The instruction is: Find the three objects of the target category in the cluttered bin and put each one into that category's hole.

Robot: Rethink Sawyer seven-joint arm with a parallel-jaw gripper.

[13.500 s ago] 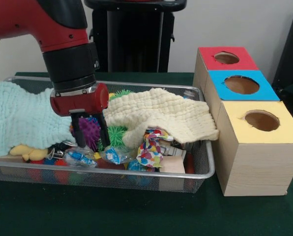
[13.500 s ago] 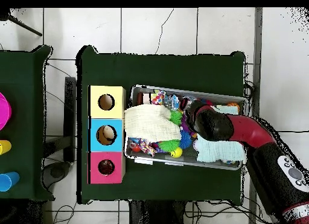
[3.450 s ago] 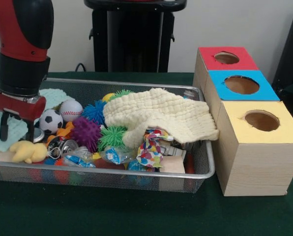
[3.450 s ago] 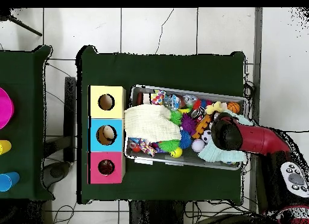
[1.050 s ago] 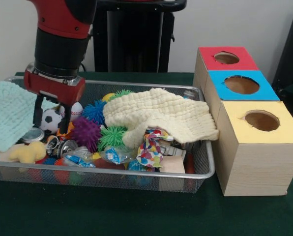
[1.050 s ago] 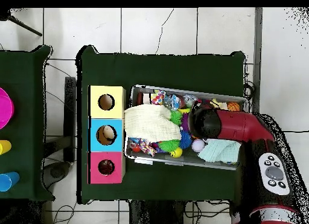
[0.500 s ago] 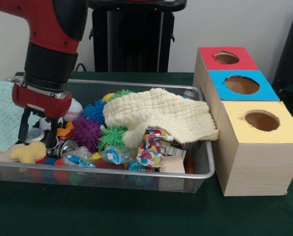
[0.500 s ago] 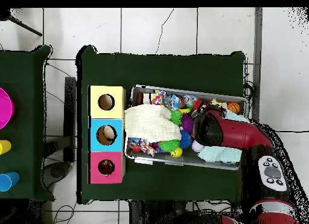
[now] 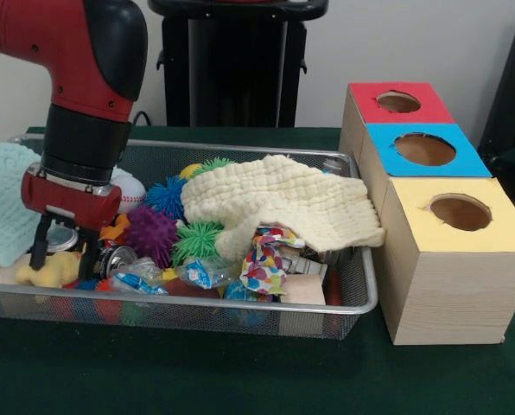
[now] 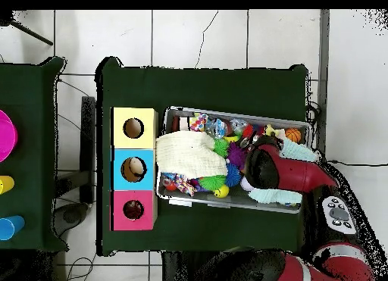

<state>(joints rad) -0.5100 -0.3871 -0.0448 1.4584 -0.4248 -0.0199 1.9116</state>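
Note:
My gripper [image 9: 64, 252] is low in the left end of the wire bin [image 9: 197, 304], open, its dark fingers [image 9: 40, 245] straddling a metal lid [image 9: 60, 239] and standing just above a yellow plush toy [image 9: 57, 270]. A white baseball [image 9: 133, 185] peeks out behind the red wrist. Blue [image 9: 164, 195], purple [image 9: 149, 234] and green [image 9: 197, 239] spiky balls lie to its right. The soccer ball is hidden behind the gripper. In the overhead view the arm [image 10: 267, 169] covers the gripper and that end of the bin [image 10: 227, 207].
A cream cloth [image 9: 283, 204] drapes over the bin's right half and a pale green cloth [image 9: 5, 209] hangs at its left end. Three boxes with round holes stand right of the bin: red [image 9: 397, 102], blue [image 9: 423, 149], yellow [image 9: 459, 212]. Wrapped sweets [image 9: 264, 259] lie at the front.
The gripper has swung left from the bin's middle and sunk lower among the toys, now covering the soccer ball. The pale green cloth was dragged to the left end earlier.

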